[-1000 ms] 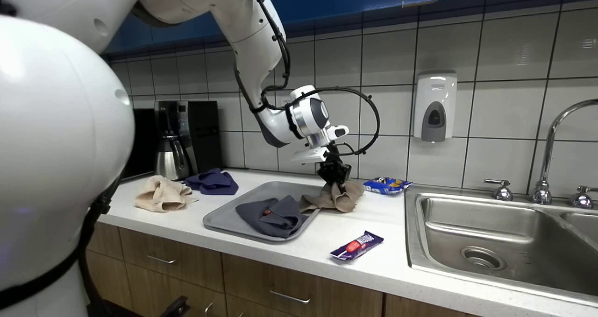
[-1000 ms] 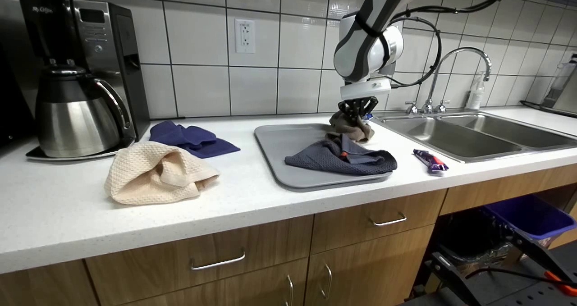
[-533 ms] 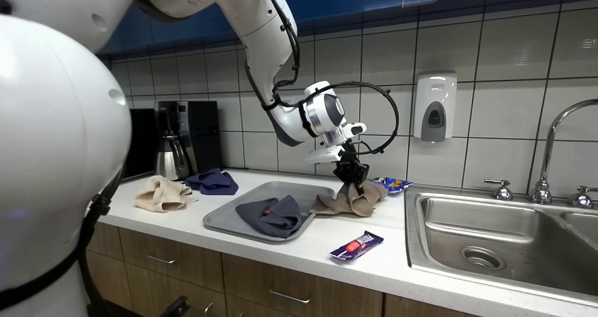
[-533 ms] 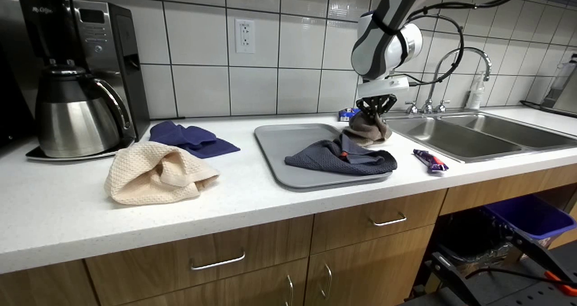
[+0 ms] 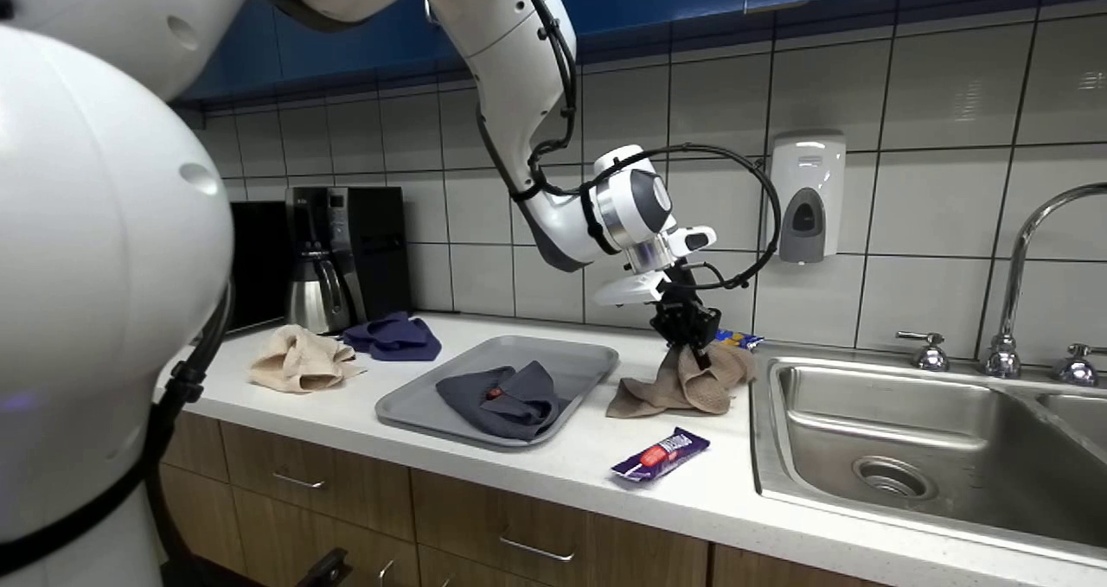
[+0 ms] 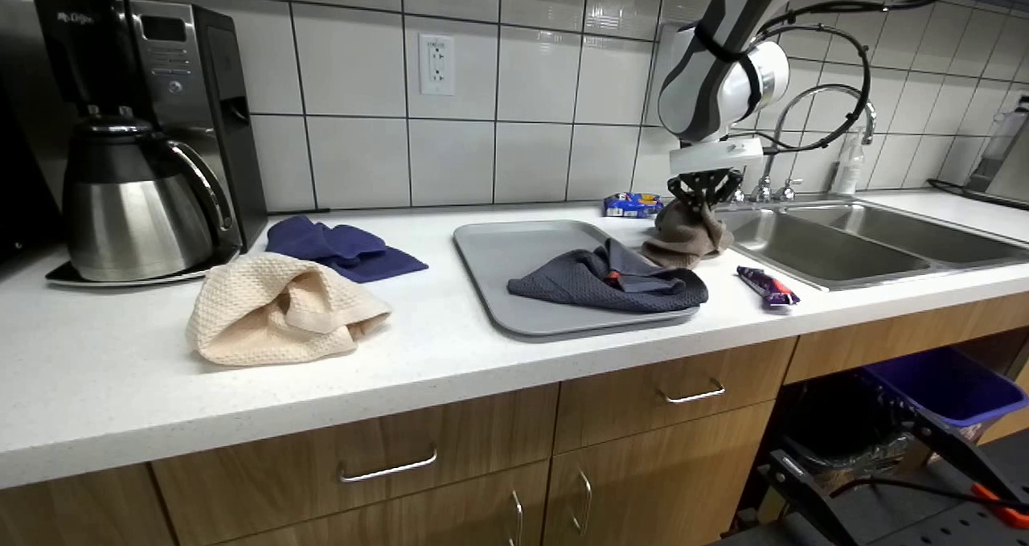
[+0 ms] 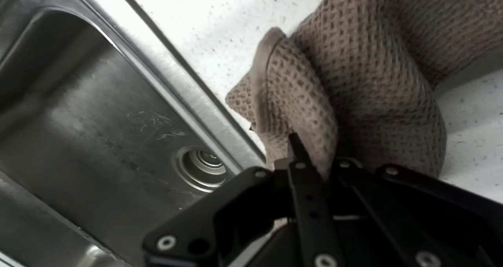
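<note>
Item 1. Gripper (image 5: 697, 354), quantity 1: pointed downward, its fingers (image 7: 298, 151) brought together and clamped on a fold of the brown cloth (image 5: 679, 388).

Item 2. The same cloth, waffle weave, bunched: between the grey tray (image 5: 571, 362) and the steel sink (image 5: 770, 423); its lower part rested on the white counter (image 5: 588, 444).

Change recorded: 1 second earlier the cloth lapped over the tray's edge; at this moment it was apart, a strip of counter showing between, and just beside the sink's rim. From the cloth, in an exterior view, the tray lay at 9 o'clock, the sink at 3 o'clock and the purple wrapper (image 5: 662, 456) at 6 o'clock.

Meaning, as judged: parting from the tray was complete, the cloth was being dragged along the counter, and the hold seemed secure.

Unmoved: charcoal cloth (image 5: 523, 401) on the tray, a small red item (image 5: 494, 392) in its folds; beige cloth (image 6: 285, 309) and navy cloth (image 6: 342, 248), well apart at 9 o'clock.

Newly exposed: blue packet (image 6: 633, 205), at 9 o'clock from the gripper, previously mostly hidden
</note>
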Available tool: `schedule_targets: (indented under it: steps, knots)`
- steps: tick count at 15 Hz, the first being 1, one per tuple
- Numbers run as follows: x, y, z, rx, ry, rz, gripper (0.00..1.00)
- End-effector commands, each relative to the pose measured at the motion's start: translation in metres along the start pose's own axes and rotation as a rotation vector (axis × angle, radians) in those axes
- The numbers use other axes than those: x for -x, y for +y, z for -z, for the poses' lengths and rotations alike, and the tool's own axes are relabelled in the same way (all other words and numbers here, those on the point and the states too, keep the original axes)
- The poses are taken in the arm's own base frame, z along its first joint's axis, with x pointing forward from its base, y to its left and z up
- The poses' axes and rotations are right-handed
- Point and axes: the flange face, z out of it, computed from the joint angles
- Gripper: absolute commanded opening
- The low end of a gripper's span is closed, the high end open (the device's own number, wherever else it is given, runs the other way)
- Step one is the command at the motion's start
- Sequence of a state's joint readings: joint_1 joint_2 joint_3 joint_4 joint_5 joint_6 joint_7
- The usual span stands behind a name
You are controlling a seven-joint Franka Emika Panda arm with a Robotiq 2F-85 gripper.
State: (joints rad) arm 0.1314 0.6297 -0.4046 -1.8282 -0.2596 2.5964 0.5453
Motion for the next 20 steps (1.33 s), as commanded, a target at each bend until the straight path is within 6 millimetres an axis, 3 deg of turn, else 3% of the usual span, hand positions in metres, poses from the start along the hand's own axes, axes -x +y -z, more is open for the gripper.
schedule_targets:
  steps: [1,8,9,11,19,20]
  knots:
    - [0.001,0.014,0.003,-0.011,-0.001,-0.039,0.02]
    - [0.002,0.009,-0.002,-0.008,-0.013,-0.030,0.02]
    - [0.002,0.007,-0.002,-0.010,-0.020,-0.031,0.32]
    - [0.004,0.004,-0.001,-0.009,-0.015,-0.024,0.40]
    - [0.012,-0.014,0.013,-0.028,-0.006,0.016,0.99]
    - [0.014,-0.017,0.015,-0.031,-0.003,0.023,1.00]
